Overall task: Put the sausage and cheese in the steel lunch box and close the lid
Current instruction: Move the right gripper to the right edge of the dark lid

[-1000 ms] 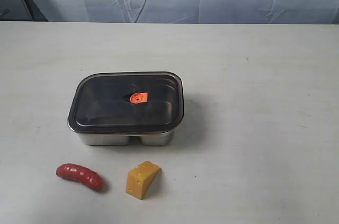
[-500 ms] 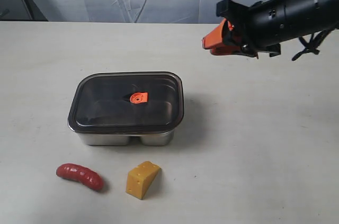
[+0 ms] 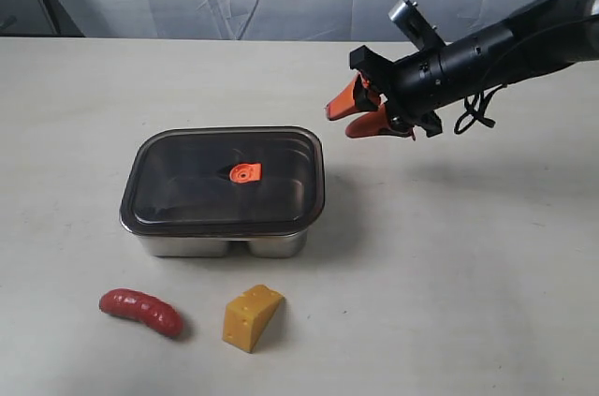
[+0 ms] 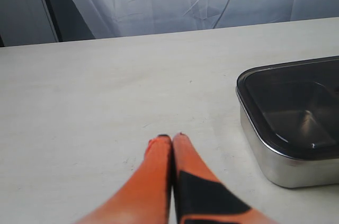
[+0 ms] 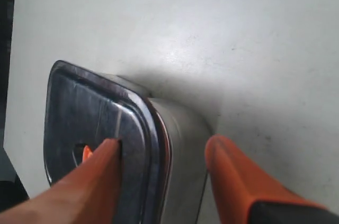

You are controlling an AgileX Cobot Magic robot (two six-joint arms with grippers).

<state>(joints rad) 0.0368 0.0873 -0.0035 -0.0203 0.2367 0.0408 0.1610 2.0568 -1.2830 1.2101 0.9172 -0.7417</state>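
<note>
Step 1: get lid (image 3: 201, 181) off box (image 3: 225, 244); sausage (image 3: 140, 312) & cheese (image 3: 251, 317) lie on counter (image 3: 468, 274). Right end effector (image 3: 339, 123) part open, empty, prob. above lid's corner; left end effector (image 4: 172, 142) shut, empty. Next: pinch rim, lift.

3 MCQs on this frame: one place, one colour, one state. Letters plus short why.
1. Where is the yellow-orange wedge-shaped toy cheese relative to the shiny rectangular steel lunch box?
A) inside it
B) outside it on the white table, near the glossy red curved toy sausage
C) on top of it

2. What colour is the small valve at the centre of the dark translucent rectangular lid?
A) green
B) orange
C) white

3. What state is the right pincer in?
A) open, empty
B) shut on the cheese
C) shut on the lid

Key: 1 B, both toys lie on the table clear of the box; 2 B, the valve shows orange against the dark lid; 3 A, its orange fingers stand apart, gripping nothing.
</note>
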